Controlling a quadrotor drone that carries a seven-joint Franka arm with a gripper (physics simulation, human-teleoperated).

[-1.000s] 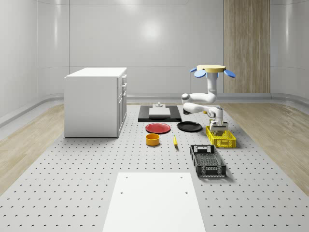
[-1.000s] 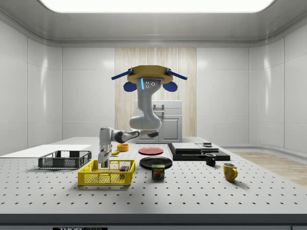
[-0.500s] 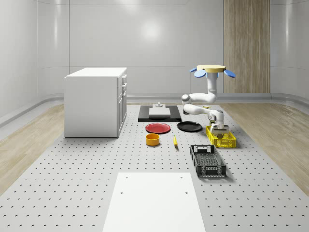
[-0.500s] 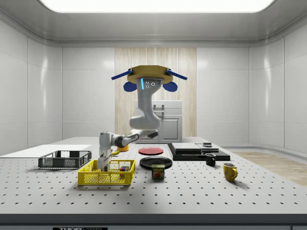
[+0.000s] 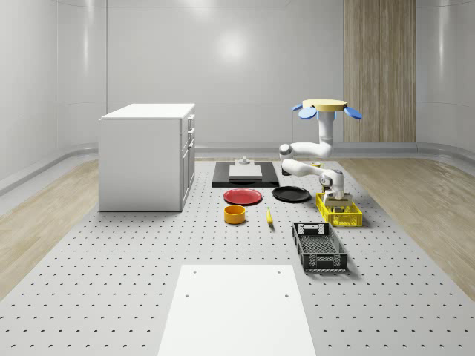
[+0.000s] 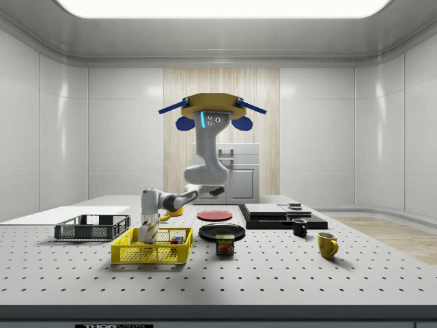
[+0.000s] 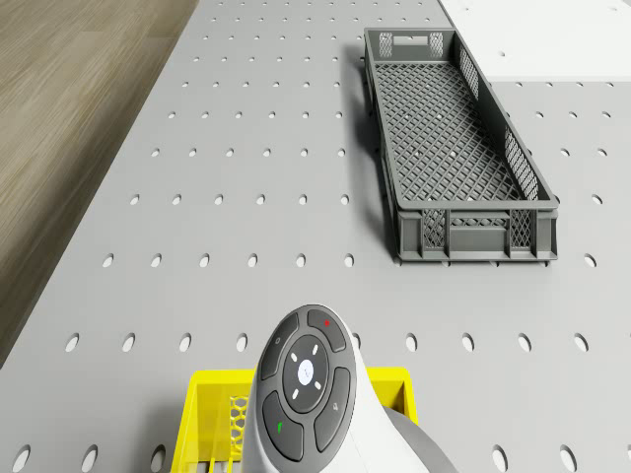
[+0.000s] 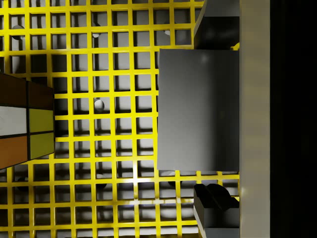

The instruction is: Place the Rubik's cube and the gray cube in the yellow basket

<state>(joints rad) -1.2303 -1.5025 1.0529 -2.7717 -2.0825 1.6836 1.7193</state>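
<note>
I hovered the drone [image 5: 324, 106] above the counter [image 5: 148, 252]; my jaws were open around the gray cube [image 8: 198, 109] inside the yellow basket [image 6: 151, 252].

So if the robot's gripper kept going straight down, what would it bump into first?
Probably the plain gray cube sitting right between its jaws, and just under that the mesh floor of the yellow plastic basket. The gripper is already down inside the basket.

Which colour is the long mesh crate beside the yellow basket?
Dark gray. The mesh crate shows best in the drone view.
</note>
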